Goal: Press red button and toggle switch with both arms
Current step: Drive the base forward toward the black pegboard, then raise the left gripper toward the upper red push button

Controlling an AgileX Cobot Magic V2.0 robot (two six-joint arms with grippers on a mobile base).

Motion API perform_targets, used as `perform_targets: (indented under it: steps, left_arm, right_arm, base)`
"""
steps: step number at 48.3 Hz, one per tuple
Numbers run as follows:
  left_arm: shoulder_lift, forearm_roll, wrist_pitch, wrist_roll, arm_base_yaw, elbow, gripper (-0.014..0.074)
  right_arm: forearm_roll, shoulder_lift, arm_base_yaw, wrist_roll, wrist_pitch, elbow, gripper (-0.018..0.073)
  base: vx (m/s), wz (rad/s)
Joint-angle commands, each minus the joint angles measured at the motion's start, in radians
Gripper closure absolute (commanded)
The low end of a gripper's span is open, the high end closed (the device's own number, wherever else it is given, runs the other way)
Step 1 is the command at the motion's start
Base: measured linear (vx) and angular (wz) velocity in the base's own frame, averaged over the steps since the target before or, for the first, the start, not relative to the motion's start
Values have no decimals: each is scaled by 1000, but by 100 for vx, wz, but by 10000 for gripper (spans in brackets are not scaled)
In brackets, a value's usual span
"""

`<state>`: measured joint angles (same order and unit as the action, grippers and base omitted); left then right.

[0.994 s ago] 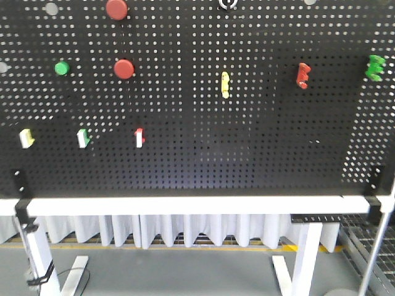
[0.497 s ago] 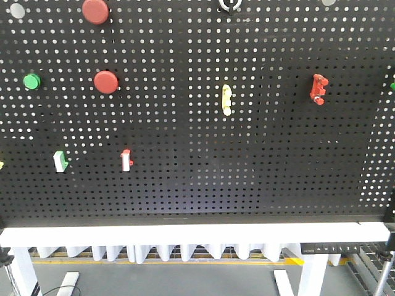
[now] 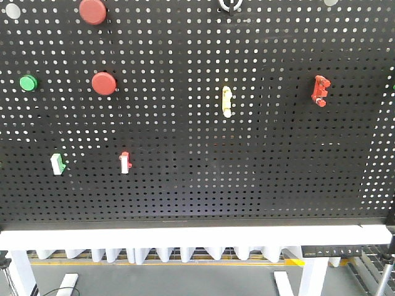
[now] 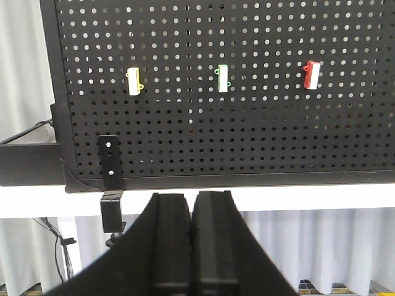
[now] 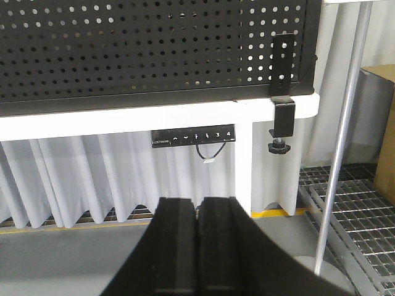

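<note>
A round red button [image 3: 103,83] and blocky toggle switch [image 3: 320,90] are jutting from the perforated pegboard [image 3: 197,160]. The left gripper [image 4: 192,213] and right gripper [image 5: 199,216] are sitting clamped together, empty.

The pegboard [image 3: 197,191] is black, patterned with an even grid of small holes; the upper red button [image 3: 92,11] and lower red button [image 3: 103,83], upper left, are plain red; the toggle switch [image 3: 320,90], upper right, is red all over; the worktop [image 3: 185,237] is white; my left tool [image 4: 192,200] and right tool [image 5: 199,203] are black.
</note>
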<state>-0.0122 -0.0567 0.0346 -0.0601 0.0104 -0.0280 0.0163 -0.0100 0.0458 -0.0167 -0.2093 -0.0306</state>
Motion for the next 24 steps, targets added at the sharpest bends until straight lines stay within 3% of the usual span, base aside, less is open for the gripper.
perform_targets:
  steps: [1, 9, 17, 24]
  left_arm:
    - [6, -10, 83, 8, 1, -32, 594]
    - [6, -10, 88, 7, 1, -30, 594]
    - [6, -10, 181, 7, 1, -24, 594]
    - [6, -11, 374, 18, 1, -24, 594]
  right_arm:
    - [-9, -16, 7, 2, 98, -11, 559]
    - [-9, -16, 7, 2, 94, -11, 559]
    - [-9, -16, 7, 6, 168, -11, 559]
    - [-9, -16, 7, 6, 300, -11, 559]
  base:
    - [0, 0]
    - [0, 0]
    - [0, 0]
    - [0, 0]
